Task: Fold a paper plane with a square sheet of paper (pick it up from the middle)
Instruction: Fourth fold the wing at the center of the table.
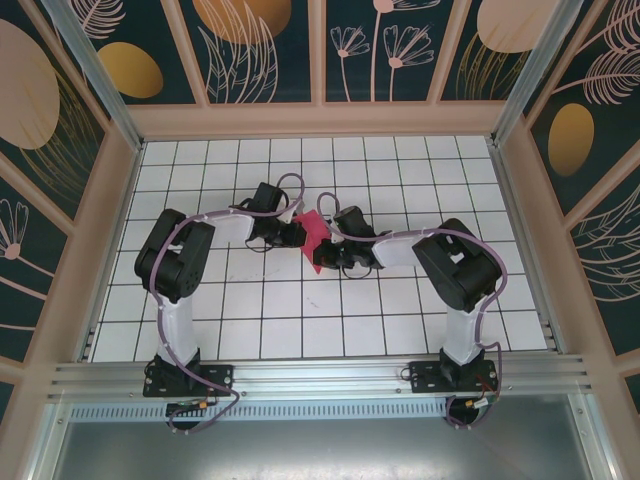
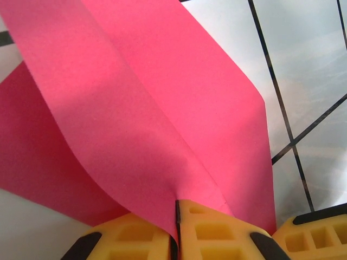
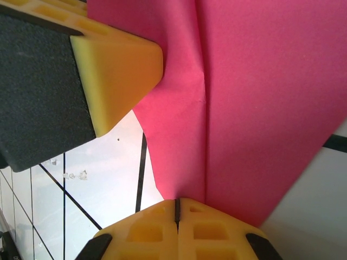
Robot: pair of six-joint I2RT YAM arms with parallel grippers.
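Note:
The red-pink sheet of paper (image 1: pixel 312 235) hangs above the middle of the table, folded with a lengthwise crease, held between both grippers. My left gripper (image 1: pixel 296 233) is shut on it; in the left wrist view its yellow jaws (image 2: pixel 177 208) pinch a folded layer of the paper (image 2: pixel 152 108). My right gripper (image 1: pixel 328 252) is shut on the paper's edge beside the crease (image 3: pixel 177 205), and the paper (image 3: pixel 255 97) spreads out ahead of it. A left finger (image 3: pixel 116 65) touches the paper at the upper left. Whether this is a paper plane I cannot tell.
The white grid tabletop (image 1: pixel 400 310) lies all around the two arms. Wooden side walls (image 1: pixel 110 200) and a patterned back wall enclose it. An aluminium rail (image 1: pixel 320 375) runs along the near edge by the arm bases.

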